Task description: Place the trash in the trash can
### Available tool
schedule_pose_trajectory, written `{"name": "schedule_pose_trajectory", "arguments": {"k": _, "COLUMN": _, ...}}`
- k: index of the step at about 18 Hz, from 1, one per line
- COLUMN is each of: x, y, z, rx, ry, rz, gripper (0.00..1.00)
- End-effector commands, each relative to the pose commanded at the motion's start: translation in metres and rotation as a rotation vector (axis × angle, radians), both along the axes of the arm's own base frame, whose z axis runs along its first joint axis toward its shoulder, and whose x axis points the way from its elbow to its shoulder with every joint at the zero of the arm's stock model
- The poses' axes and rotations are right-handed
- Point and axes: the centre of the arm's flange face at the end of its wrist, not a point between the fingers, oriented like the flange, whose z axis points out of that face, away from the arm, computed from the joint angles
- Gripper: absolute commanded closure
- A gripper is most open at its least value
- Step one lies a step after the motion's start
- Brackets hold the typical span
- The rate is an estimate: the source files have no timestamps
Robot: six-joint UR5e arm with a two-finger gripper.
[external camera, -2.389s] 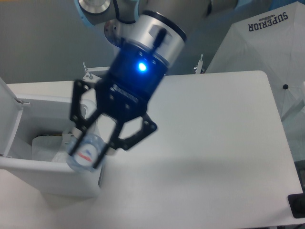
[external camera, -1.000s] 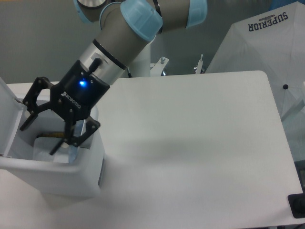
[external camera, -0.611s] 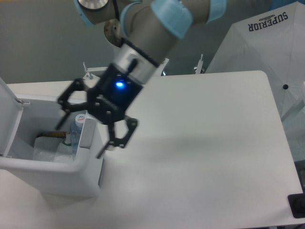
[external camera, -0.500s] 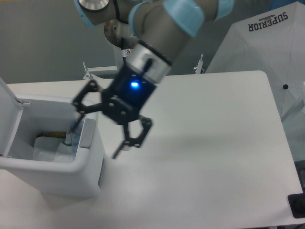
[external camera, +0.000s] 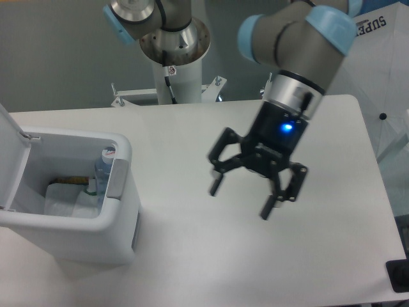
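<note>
A plain white surface [external camera: 192, 256] is filling most of the shot, with a grey wall behind it and a white sheet reading SUPERIOR [external camera: 377, 29] sitting off beyond its far corner; the hand [external camera: 241, 198] is hanging over the surface well away from the trash can [external camera: 77, 227], fingers spread wide and gripping nothing, blue light glowing on its body; the bottle [external camera: 102, 169] is standing roughly upright inside the trash can against its tab-side wall, cap end up; the whitish bag [external camera: 64, 201] is lying in the bottom beside it; the lid [external camera: 11, 153] is standing open.
</note>
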Motion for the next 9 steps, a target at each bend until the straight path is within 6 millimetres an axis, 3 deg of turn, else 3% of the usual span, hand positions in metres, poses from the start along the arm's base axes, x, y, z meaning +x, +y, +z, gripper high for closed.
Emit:
{"name": "schedule_pose_trajectory", "arguments": {"k": 4, "x": -0.010, "y": -0.022, "z": -0.038, "rx": -0.256, "ry": 0.273, "rz": -0.102, "gripper": 0.00}}
{"name": "schedule_pose_trajectory", "arguments": {"k": 6, "x": -0.015, "y": -0.031, "z": -0.047, "rx": -0.313, "ry": 0.320, "rz": -0.135, "gripper": 0.00}}
{"name": "schedule_pose_trajectory", "arguments": {"k": 9, "x": -0.007, "y": -0.044, "z": -0.078, "rx": -0.395, "ry": 0.372, "rz": -0.243, "gripper": 0.00}}
